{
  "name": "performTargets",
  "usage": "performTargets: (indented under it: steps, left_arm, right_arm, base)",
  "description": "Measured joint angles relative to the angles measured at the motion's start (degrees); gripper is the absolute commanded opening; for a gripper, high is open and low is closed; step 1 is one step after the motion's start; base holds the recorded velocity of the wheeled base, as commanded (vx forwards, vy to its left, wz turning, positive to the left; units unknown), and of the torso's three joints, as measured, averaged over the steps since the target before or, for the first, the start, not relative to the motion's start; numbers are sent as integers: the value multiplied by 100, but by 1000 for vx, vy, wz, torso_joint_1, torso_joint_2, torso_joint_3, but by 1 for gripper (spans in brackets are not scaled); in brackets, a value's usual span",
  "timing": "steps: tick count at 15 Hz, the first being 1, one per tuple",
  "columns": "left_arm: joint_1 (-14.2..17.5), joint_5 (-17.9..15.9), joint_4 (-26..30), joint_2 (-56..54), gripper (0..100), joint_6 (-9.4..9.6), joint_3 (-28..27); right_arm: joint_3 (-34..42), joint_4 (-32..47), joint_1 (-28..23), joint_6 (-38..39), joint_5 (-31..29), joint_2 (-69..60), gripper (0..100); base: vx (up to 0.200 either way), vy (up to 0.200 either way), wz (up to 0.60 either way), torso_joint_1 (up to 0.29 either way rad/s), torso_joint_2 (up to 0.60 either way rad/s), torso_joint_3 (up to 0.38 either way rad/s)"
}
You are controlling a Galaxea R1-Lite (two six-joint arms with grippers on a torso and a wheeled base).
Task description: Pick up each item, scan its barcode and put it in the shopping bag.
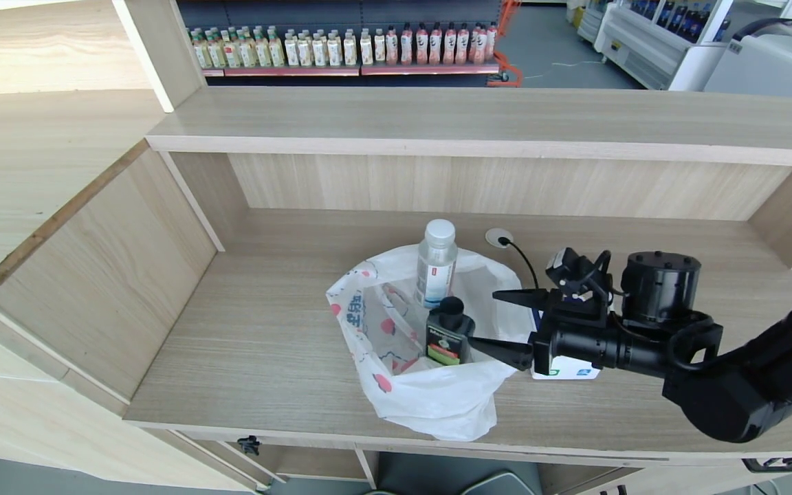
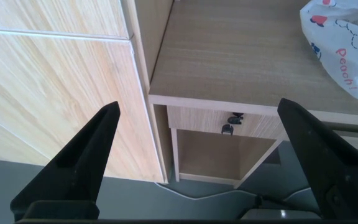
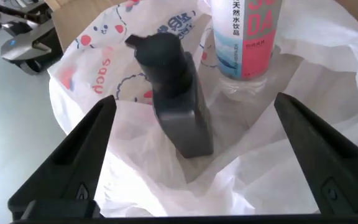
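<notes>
A white shopping bag [image 1: 418,385] with red prints lies open on the wooden counter [image 1: 265,344]. Inside it stand a clear water bottle [image 1: 435,263] with a white cap and a dark pump bottle [image 1: 449,331]. My right gripper [image 1: 501,321] hangs open just right of the bag's mouth, its fingers empty and apart from the pump bottle. In the right wrist view the pump bottle [image 3: 176,99] and water bottle [image 3: 246,38] stand in the bag [image 3: 135,186] between the open fingers [image 3: 67,162]. My left gripper [image 2: 197,155] is open, above and back from the counter's front edge.
A white box [image 1: 564,368] lies under my right wrist on the counter. A cable grommet [image 1: 499,238] with a black cord sits behind the bag. Wooden walls close the counter at the left, back and right. A drawer lock [image 2: 230,124] sits below the counter's front edge.
</notes>
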Motion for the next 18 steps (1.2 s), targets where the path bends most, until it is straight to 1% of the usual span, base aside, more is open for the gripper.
performTargets:
  steps: [3,5,7,9,10,11,13,15,18]
  left_arm:
    - [5,2,0,0,100,-2,0]
    - [5,2,0,0,100,-2,0]
    - [2,2,0,0,100,-2,0]
    - [2,2,0,0,100,-2,0]
    - [0,2,0,0,100,-2,0]
    - [0,2,0,0,100,-2,0]
    - [0,2,0,0,100,-2,0]
    - [5,2,0,0,100,-2,0]
    - [5,2,0,0,100,-2,0]
  right_arm:
    - [-40,158,-69,378,28,-571,100]
    - [-44,360,-119,466,30,-979,100]
    - [-11,400,-211,474,11,-1320,100]
    - [33,538,-395,492,-16,-1698,100]
    - [63,753,-552,485,-79,-1886,100]
    - [111,1140,-789,430,-266,-2122,100]
    - [307,2166,-1381,257,-1089,-2756,100]
    - [758,2864,-1836,255,-1787,-3521,100]
    - [1862,3200,-2320,334,-2143,-4678,100]
  base:
    - [0,0,0,0,0,0]
    - [0,0,0,0,0,0]
    - [0,0,0,0,0,0]
    - [0,0,0,0,0,0]
    - [0,0,0,0,0,0]
    - [0,0,0,0,0,0]
    - [0,0,0,0,0,0]
    - [0,0,0,0,0,0]
    - [0,0,0,0,0,0]
